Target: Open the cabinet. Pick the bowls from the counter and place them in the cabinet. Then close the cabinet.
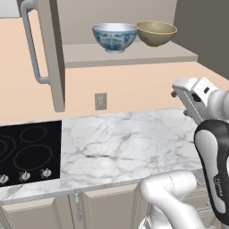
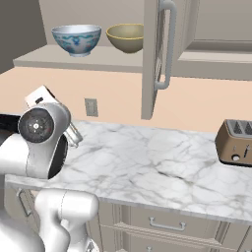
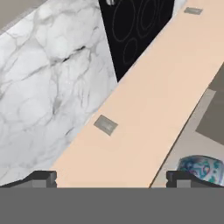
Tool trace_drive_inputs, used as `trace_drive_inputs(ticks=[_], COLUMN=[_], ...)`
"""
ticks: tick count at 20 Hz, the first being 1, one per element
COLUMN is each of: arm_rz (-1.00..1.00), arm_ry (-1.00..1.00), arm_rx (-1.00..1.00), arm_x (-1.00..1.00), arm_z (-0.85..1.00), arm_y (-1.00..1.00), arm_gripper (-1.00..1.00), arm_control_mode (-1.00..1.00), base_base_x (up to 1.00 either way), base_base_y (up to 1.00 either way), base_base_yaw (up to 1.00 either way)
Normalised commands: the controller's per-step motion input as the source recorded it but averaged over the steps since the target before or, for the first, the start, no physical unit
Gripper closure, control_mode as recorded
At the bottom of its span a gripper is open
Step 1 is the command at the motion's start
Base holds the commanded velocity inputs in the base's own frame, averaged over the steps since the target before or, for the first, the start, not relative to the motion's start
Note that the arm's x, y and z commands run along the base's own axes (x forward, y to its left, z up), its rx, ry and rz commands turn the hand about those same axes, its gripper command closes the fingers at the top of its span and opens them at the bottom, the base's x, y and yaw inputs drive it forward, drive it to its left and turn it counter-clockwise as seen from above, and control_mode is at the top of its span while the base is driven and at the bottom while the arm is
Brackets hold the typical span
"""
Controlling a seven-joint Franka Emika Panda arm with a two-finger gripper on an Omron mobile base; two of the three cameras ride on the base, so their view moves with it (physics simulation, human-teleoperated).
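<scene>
We see bare marble counter (image 1: 129, 143), cooktop (image 1: 29, 152) at nine o'clock; gripper (image 3: 111, 177) jaws released, grasping nothing.

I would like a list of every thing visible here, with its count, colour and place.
bowls: 2, one white with blue-green pattern, one yellowish-tan, side by side on the cabinet shelf
cabinet: 1, taupe-grey, on the wall, doors open
counter: 1, white marble, below
cooktop: 1, black, left of the marble
outlets: 2, grey, on the peach wall
toaster: 1, bronze, right on the counter
gripper: 1, dark fingertips, apart, holding nothing
</scene>
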Motion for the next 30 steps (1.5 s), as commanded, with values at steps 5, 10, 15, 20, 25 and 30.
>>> trace_drive_inputs(ticks=[5, 10, 15, 20, 25, 30], arm_rz=[0.00, 0.00, -0.03, -0.08, -0.06, 0.00], arm_ry=[-0.22, -0.06, -0.01, -0.01, -0.08, -0.10], arm_rx=[0.08, 0.15, 0.23, 0.26, 0.26, 0.26], arm_x=[-1.00, -1.00, -0.78, -0.30, 0.06, 0.73], arm_z=[0.74, 0.52, 0.11, 0.00, 0.00, -0.05], arm_y=[-0.50, -0.68, -0.75, -0.98, -0.92, -0.66], arm_gripper=[-1.00, -1.00, -1.00, -1.00, -1.00, -1.00], arm_control_mode=[-1.00, -1.00, -1.00, -1.00, -1.00, -1.00], base_base_x=[0.00, 0.00, 0.00, 0.00, 0.00, 0.00], base_base_y=[0.00, 0.00, 0.00, 0.00, 0.00, 0.00], base_base_yaw=[0.00, 0.00, 0.00, 0.00, 0.00, 0.00])
